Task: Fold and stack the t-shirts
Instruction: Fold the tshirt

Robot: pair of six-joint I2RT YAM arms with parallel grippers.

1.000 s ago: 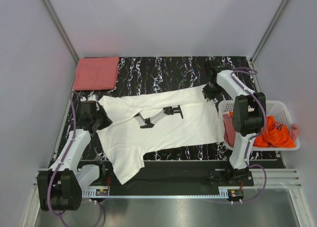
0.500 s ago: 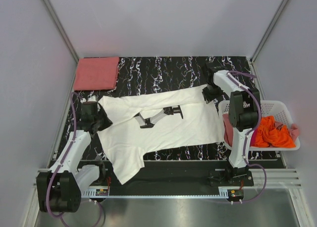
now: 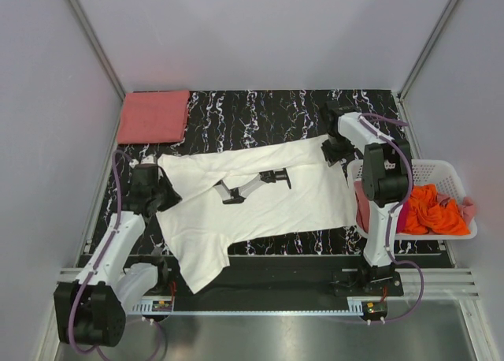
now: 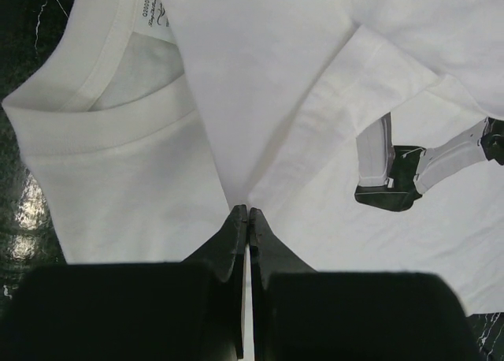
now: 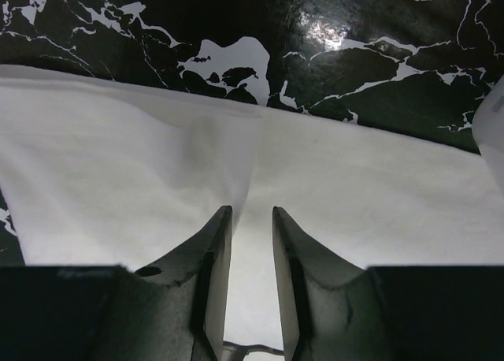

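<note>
The left gripper (image 4: 248, 211) pinches the unfolded cream-white t-shirt (image 3: 299, 195), spread on the tabletop (image 3: 260, 109), near its collar (image 4: 102, 132); the right gripper (image 5: 252, 215) is part open over its far hem (image 5: 346, 132). A salmon-pink t-shirt (image 3: 153, 117) lies folded far-left; others (image 3: 433, 211) fill the basket (image 3: 453, 170).

Cream-white t-shirt (image 3: 299, 203) spread out, centre; salmon-pink t-shirt (image 3: 153, 117) folded, far-left corner.

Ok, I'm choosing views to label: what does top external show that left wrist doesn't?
Only top external: the folded salmon-pink t-shirt, the white slatted plastic basket, the right end effector. Only left wrist: the printed neck label, and that the left end effector is shut on cloth. Both: the cream-white t-shirt on the black marbled table.
</note>
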